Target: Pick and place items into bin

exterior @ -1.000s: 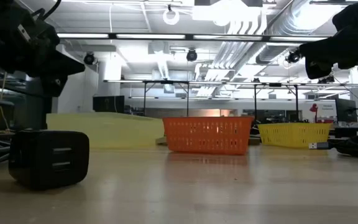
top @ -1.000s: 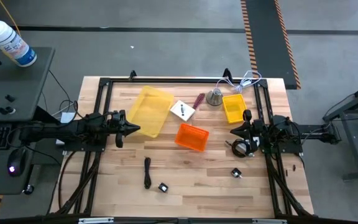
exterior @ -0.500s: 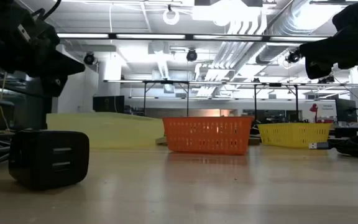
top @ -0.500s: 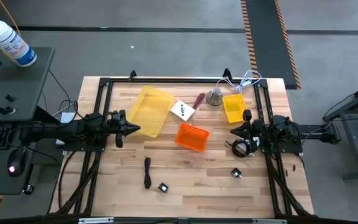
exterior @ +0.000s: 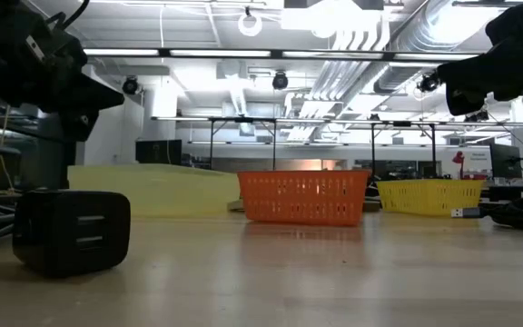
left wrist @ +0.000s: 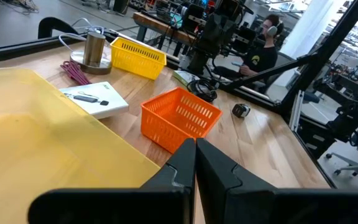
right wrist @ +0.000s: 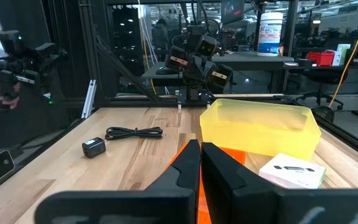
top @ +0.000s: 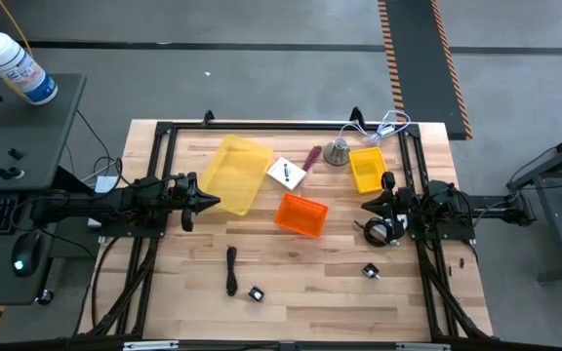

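Note:
My left gripper hangs shut over the table's left side, its tips at the near rim of a large yellow bin. My right gripper hangs shut on the right, above the table. Neither holds anything. An orange basket stands between them. Loose items lie on the wood: a straight black cable, a coiled black cable, two small black-and-white cubes, a bundled maroon cable and a flat white box. The left wrist view shows the shut fingers, as does the right wrist view.
A small yellow basket and a silver bell-shaped object stand at the far right, with white cable behind them. A black frame rims the table. A side desk with a bottle stands to the left. A person sits beyond the table.

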`<action>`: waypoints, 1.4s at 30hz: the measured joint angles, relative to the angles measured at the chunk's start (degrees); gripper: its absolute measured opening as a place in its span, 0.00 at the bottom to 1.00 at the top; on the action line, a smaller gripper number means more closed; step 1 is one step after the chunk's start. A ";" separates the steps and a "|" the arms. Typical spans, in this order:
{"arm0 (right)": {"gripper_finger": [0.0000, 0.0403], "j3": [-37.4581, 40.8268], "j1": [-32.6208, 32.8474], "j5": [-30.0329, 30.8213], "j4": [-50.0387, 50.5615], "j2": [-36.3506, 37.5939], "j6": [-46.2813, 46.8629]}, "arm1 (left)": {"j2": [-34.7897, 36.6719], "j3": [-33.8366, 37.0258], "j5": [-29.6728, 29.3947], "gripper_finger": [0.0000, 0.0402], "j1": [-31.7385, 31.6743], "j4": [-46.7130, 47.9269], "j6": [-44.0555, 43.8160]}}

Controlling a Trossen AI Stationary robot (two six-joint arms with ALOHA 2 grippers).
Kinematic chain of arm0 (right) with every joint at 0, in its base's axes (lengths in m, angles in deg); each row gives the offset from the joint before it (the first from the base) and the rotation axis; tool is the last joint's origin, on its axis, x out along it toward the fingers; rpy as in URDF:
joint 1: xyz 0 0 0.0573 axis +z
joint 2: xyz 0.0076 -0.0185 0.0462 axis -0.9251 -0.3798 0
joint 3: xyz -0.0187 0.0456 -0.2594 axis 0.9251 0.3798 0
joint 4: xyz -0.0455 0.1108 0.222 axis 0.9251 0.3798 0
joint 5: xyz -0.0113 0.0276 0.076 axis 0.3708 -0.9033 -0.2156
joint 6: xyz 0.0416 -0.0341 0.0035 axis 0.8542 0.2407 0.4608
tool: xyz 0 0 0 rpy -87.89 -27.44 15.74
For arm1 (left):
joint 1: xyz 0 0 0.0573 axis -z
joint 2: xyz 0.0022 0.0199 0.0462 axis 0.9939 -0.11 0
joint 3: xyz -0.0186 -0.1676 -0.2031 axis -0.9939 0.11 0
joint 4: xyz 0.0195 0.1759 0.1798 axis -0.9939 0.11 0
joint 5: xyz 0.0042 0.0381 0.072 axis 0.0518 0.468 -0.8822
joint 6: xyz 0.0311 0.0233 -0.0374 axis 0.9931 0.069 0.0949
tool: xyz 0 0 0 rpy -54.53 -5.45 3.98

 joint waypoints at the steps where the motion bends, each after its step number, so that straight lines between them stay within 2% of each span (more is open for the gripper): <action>1: 0.02 0.00 0.00 0.01 0.00 0.00 0.00 | -0.02 0.00 0.00 0.00 0.01 0.00 0.00; 16: 0.02 0.00 -0.01 -0.01 -0.02 0.01 0.00 | -0.01 -0.01 1.01 0.00 0.00 -0.02 -1.87; 29: 0.02 0.00 0.01 0.01 -0.08 0.00 0.00 | 0.00 -0.01 0.02 0.00 0.01 0.00 2.84; 35: 0.02 0.00 0.01 -0.12 -2.40 -0.01 0.04 | 0.00 -0.01 -0.13 0.00 0.01 -1.61 -2.72; 39: 0.02 0.00 0.01 0.28 -7.38 -0.01 3.78 | 0.00 -0.02 -3.85 0.00 0.01 -2.97 -12.83; 42: 0.02 0.00 0.01 2.45 -9.81 -0.01 5.93 | -0.02 -0.02 -5.96 0.00 -0.02 -4.12 -16.85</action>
